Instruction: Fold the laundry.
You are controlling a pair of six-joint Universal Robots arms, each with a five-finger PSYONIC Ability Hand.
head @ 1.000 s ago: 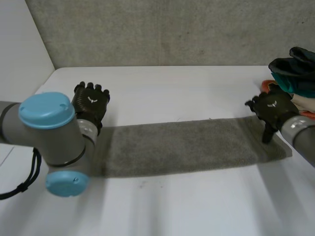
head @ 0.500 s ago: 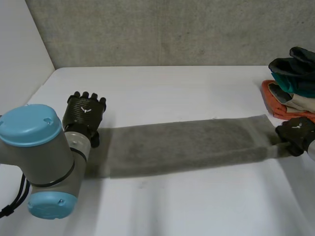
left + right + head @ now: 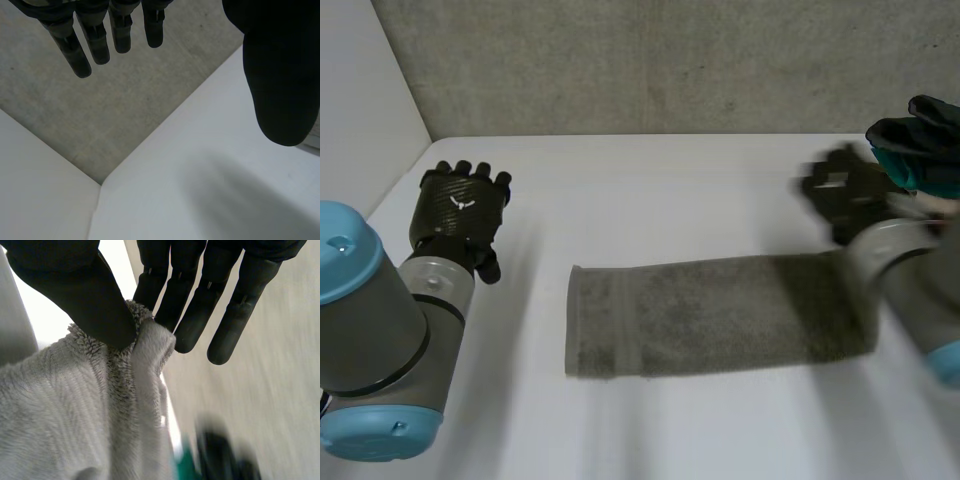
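Note:
A long grey towel lies lengthwise across the middle of the white table. My right hand is raised over the towel's right end and holds it up off the table. In the right wrist view the thumb pinches the towel's edge against the fingers, and the cloth hangs below the palm. Well clear of the towel's left end, my left hand hovers above the table's left side. Its fingers are straight and hold nothing.
A pile of dark, teal and orange clothes sits at the table's back right, just behind my right hand. A grey wall runs along the back edge. The table's left edge is close to my left arm.
My right hand shut on the towel's right end, then lifted it up and back. The towel slid right, away from my left hand, which drew off to the left.

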